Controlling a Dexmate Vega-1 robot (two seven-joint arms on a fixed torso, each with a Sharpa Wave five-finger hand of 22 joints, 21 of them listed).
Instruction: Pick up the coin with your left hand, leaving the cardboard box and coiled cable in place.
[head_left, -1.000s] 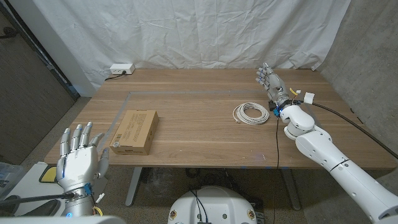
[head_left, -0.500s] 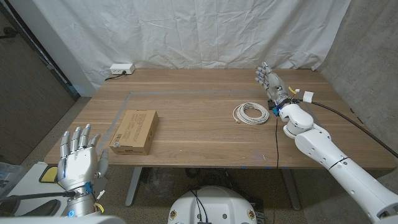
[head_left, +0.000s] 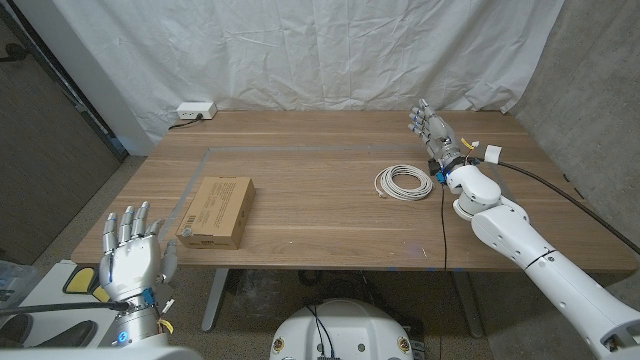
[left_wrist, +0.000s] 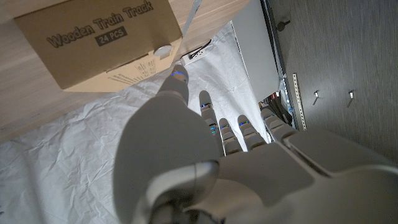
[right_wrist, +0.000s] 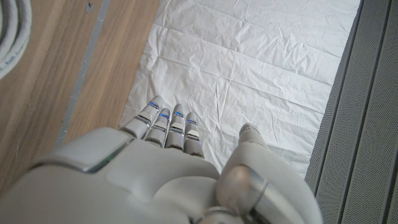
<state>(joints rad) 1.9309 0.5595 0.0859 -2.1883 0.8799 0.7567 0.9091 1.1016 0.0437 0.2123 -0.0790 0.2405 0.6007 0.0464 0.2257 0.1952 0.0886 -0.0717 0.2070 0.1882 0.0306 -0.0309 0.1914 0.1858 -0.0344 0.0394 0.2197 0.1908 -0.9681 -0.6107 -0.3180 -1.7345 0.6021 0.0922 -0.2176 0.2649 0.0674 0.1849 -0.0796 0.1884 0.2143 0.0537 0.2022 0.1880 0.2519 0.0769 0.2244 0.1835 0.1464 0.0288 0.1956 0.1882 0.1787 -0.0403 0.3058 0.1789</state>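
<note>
Coin: not discernible anywhere on the table (head_left: 330, 215), too small or hidden. Cardboard box (left_wrist: 99, 40) cut off by the left wrist picture's edge; lettering partly readable. Coiled cable (right_wrist: 13, 37) only a sliver at the right wrist picture's corner. Right arm (head_left: 560, 275) cropped at head-view corner.
</note>
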